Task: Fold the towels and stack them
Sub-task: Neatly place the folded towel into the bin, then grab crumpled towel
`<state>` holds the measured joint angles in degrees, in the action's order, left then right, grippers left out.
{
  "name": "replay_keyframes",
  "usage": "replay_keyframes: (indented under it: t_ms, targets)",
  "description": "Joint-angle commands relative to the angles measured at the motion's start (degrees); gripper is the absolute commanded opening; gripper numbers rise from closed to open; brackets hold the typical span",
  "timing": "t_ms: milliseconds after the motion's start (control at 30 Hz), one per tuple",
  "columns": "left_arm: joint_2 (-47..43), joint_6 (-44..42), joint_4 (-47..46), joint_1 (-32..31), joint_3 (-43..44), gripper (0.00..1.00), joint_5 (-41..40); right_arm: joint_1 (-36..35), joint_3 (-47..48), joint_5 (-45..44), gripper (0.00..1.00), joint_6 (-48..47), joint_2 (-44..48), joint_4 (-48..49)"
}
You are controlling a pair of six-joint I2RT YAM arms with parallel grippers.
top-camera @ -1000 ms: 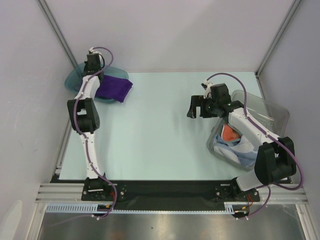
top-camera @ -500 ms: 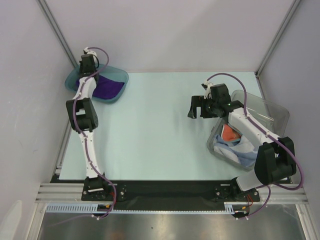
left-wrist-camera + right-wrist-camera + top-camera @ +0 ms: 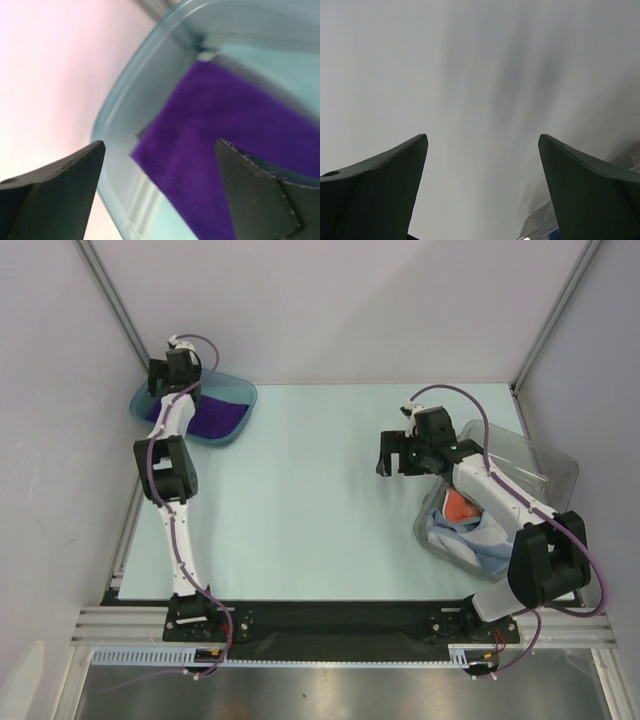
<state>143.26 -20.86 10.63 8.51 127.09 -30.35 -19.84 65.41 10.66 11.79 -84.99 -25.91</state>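
A deep purple towel (image 3: 216,418) lies flat inside the teal tray (image 3: 243,394) at the back left. In the left wrist view the purple towel (image 3: 225,120) fills the tray's floor below the tray rim (image 3: 125,95). My left gripper (image 3: 165,378) hovers over the tray's back-left corner, open, and the left gripper (image 3: 160,145) has nothing between its fingers. More towels sit crumpled in the clear bin (image 3: 555,465) at the right: a brown-red one (image 3: 458,506) and a light-blue one (image 3: 482,540). My right gripper (image 3: 394,456) hangs open above the table left of the bin, and in its own view the right gripper (image 3: 482,137) is empty.
The grey side wall (image 3: 60,390) stands close behind the tray and the left arm. The pale green table top (image 3: 310,500) stretches between tray and bin. The right wrist view shows a blurred grey surface and the clear bin's edge.
The left gripper carried the purple towel from the tray's right edge fully into the tray, then opened and let it go. The right gripper shifted only slightly.
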Motion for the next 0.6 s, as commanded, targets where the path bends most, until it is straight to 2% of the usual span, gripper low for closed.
replay_keyframes:
  t_ms: [0,133,167,200,233,300,333,367,433,500,567]
  targets:
    - [-10.71,5.48,3.42,-5.50,-0.61,1.00,5.03,-3.27,4.11,-10.01,1.00,1.38,-1.23,-0.98]
    - [-15.81,3.55,7.47,-12.45,-3.93,1.00,4.34,-4.25,6.74,-18.73,1.00,6.40,-0.44,0.33]
    - [-19.65,4.07,7.82,-13.77,-5.43,1.00,5.29,-3.64,7.97,-21.35,1.00,6.84,-0.35,0.34]
    - [-22.12,4.95,7.21,-15.87,-9.54,1.00,5.56,-3.20,9.63,-23.47,1.00,7.62,-0.96,-2.36]
    - [-24.50,9.74,6.77,-16.85,-10.97,1.00,5.13,-2.50,12.35,-25.23,1.00,8.24,-1.58,-5.00]
    - [-30.22,16.25,10.71,-17.74,-11.51,1.00,13.00,0.84,18.95,-27.96,1.00,9.30,-2.28,-11.58]
    - [-33.63,23.77,12.99,-17.74,-12.12,1.00,17.30,2.07,19.75,-28.67,1.00,10.17,-1.59,-13.01]
    - [-35.40,26.11,12.83,-17.83,-13.61,1.00,28.22,3.73,19.67,-30.24,1.00,10.70,-0.89,-14.07]
    - [-39.09,32.60,11.17,-18.62,-20.98,1.00,36.55,8.66,18.19,-31.22,1.00,11.58,1.48,-15.92]
    - [-43.84,34.48,9.41,-20.98,-26.16,1.00,41.40,11.30,12.94,-31.84,1.00,14.04,3.68,-15.32]
    - [-47.62,33.61,11.77,-24.75,-30.83,1.00,42.21,16.04,7.22,-29.99,0.99,14.75,7.11,-13.21]
